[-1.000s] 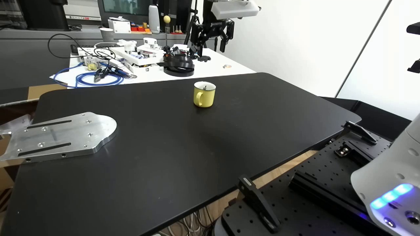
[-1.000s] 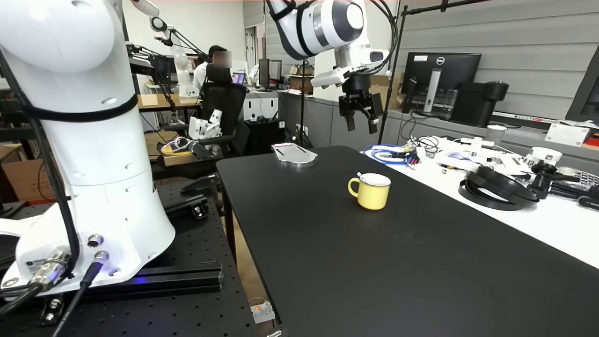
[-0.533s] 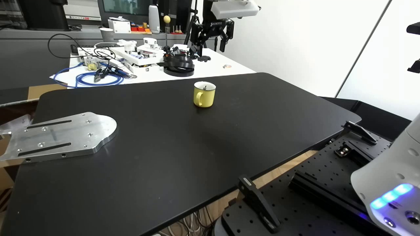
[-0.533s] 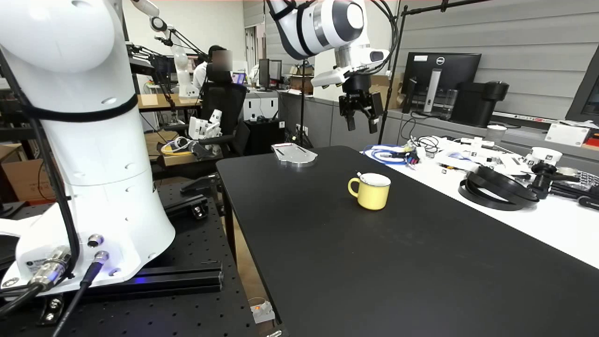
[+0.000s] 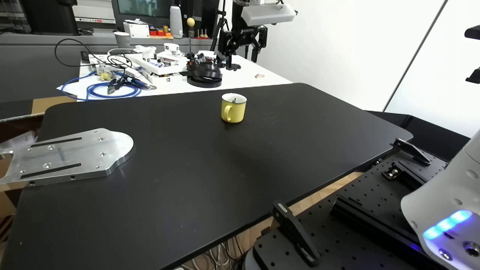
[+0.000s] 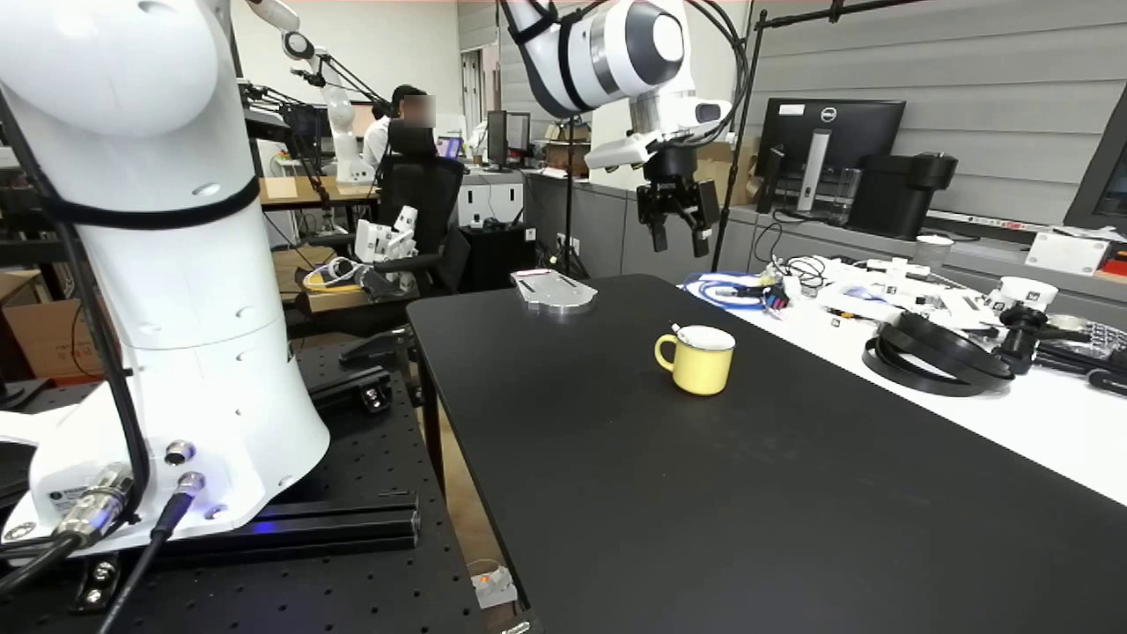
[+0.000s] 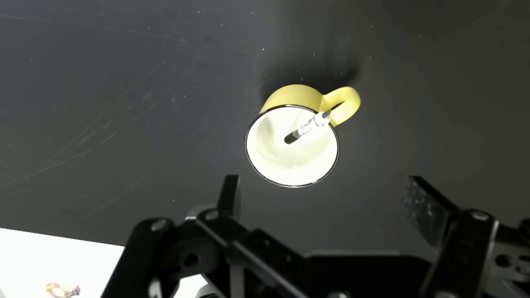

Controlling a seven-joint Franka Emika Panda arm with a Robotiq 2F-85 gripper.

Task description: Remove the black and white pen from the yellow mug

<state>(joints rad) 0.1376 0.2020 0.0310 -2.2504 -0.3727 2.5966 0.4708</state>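
The yellow mug stands upright on the black table, and it also shows in an exterior view. Its inside is white with a dark rim. In the wrist view the mug has its handle at the upper right. The black and white pen leans inside it, its upper end over the rim by the handle. Only the pen's tip shows in an exterior view. My gripper is open and empty, raised above the table; it also shows in both exterior views.
A silver metal plate lies at one edge of the black table. A white table behind holds blue cables, black rings and other parts. Black clamps sit along the robot base's side.
My gripper and wrist have moved down very slightly in the last half second. The mug, the pen and the gripper's opening look the same.
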